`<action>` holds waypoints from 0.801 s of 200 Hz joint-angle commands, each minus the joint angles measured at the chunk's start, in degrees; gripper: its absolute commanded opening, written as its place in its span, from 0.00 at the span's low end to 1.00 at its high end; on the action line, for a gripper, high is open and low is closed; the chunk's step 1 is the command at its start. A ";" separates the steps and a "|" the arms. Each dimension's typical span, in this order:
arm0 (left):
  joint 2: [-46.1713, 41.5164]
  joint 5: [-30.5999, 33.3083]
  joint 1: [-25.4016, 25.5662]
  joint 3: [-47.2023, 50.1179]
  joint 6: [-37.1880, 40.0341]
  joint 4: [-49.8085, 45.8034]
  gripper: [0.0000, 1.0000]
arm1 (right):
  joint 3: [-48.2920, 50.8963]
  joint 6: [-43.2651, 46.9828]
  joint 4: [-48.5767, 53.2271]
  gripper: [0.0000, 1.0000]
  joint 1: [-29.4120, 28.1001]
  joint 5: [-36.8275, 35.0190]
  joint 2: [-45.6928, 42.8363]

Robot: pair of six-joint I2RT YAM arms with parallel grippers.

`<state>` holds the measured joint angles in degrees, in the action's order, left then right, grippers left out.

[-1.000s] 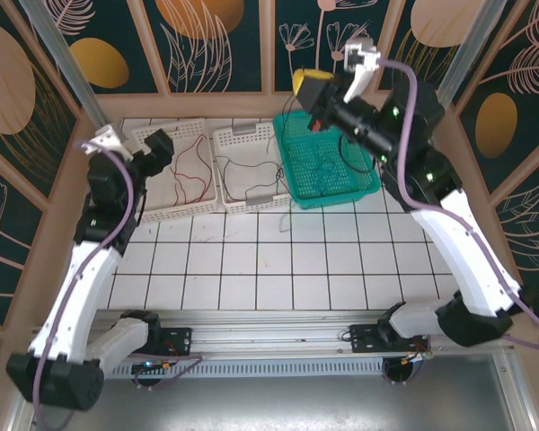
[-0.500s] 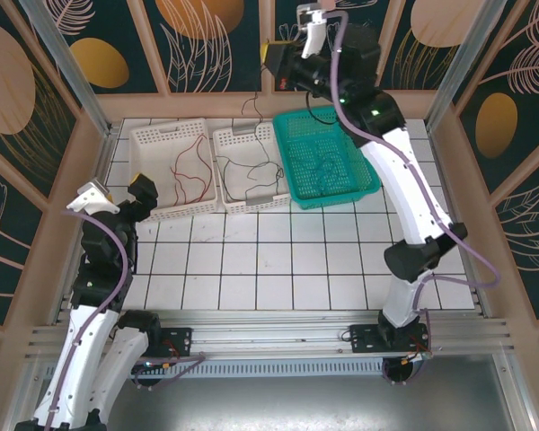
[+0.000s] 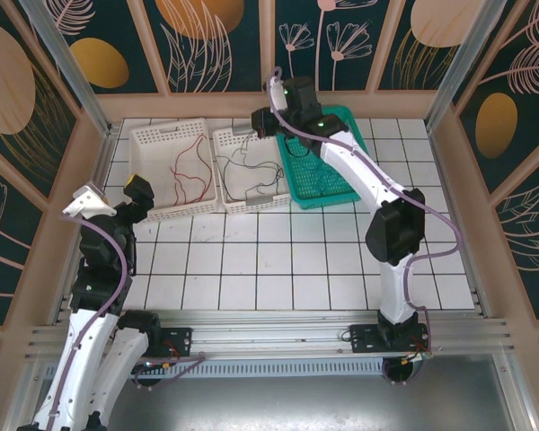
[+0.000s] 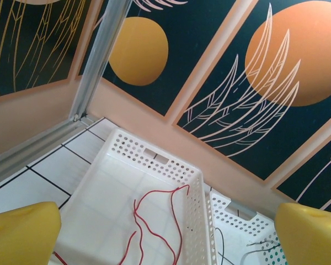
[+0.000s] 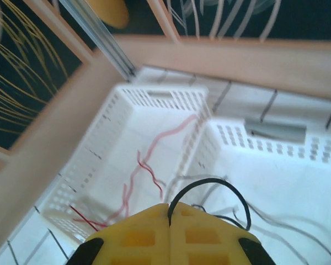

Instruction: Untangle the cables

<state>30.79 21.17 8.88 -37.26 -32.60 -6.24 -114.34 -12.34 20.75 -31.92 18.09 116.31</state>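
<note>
From above, three baskets sit in a row at the far side of the tiled tabletop (image 3: 278,260). The left white basket (image 3: 145,135) holds the red cables (image 3: 190,166), lying loose on its floor. The middle white basket (image 3: 251,205) holds the black cables (image 3: 251,175). The green basket (image 3: 341,194) stands just beside it on the right, and I cannot make out anything in it from here. The right hand (image 3: 259,121) hangs over the far rim of the middle basket, its arm stretched across the green one. The left hand (image 3: 136,189) sits near the left edge, just short of the left white basket.

The left wrist camera gives what the overhead cannot: the left hand (image 4: 165,232) is spread wide, with its yellow fingers (image 4: 22,232) at opposite corners and nothing between them. Beyond them is the left white basket (image 4: 154,157) with the red cables (image 4: 154,215) curling across its floor, and a corner of the middle basket (image 4: 237,221) with thin dark strands in it.

The right wrist camera is blurred, yet the grip is plain — the right hand (image 5: 169,215) is pressed together, and a black cable (image 5: 209,182) loops up out of the seam between its fingers. Below lies the middle basket (image 5: 276,146) with what look like more faint strands. To its left is the left white basket (image 5: 160,98) — the red cables (image 5: 146,171) show there as soft streaks.
</note>
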 commanded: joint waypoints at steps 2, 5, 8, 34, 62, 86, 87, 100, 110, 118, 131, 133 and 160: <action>-0.05 0.79 -0.30 0.34 1.05 1.29 0.99 | 3.00 0.04 -3.17 0.00 0.27 -3.34 1.88; -0.07 0.76 -0.30 0.32 1.09 1.30 0.99 | 3.24 0.03 -2.85 0.00 0.26 -3.63 2.28; -0.11 0.75 -0.30 0.27 1.12 1.27 0.99 | 3.39 0.03 -2.63 0.00 0.28 -3.85 2.63; 0.06 0.47 -0.28 0.43 1.13 1.41 0.99 | 4.68 0.17 -0.50 0.00 0.02 -6.89 5.24; 0.53 0.20 -0.33 0.42 1.25 1.38 0.99 | 4.57 2.28 1.72 0.00 -1.25 -12.21 7.15; 0.77 0.12 -0.27 0.40 1.40 1.49 0.99 | 3.21 3.83 4.05 0.00 -2.23 -13.52 8.30; 0.77 0.11 -0.32 0.41 1.44 1.49 0.99 | 3.19 3.91 4.13 0.00 -2.30 -13.52 8.35; 0.98 0.08 -0.33 0.39 1.49 1.56 0.98 | 2.55 4.59 5.17 0.00 -2.89 -14.56 8.55; 1.03 -0.04 -0.31 0.43 1.53 1.58 0.98 | 2.18 5.03 5.90 0.00 -3.31 -15.41 8.75; 1.18 -0.08 -0.31 0.42 1.51 1.58 0.99 | 1.82 5.29 6.42 0.00 -3.56 -15.86 8.83; 1.22 -0.14 -0.29 0.43 1.55 1.58 0.99 | 1.59 5.27 6.93 0.05 -3.71 -15.64 8.77; 1.25 -0.22 -0.34 0.43 1.55 1.58 0.98 | 1.58 5.25 7.00 0.06 -3.75 -15.56 8.69; 1.34 -0.25 -0.33 0.43 1.67 1.67 0.98 | 1.14 5.00 7.85 0.12 -4.03 -14.85 8.46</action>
<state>32.16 21.28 8.88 -37.10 -32.14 -6.24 -111.11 -8.19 26.20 -35.77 4.05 124.14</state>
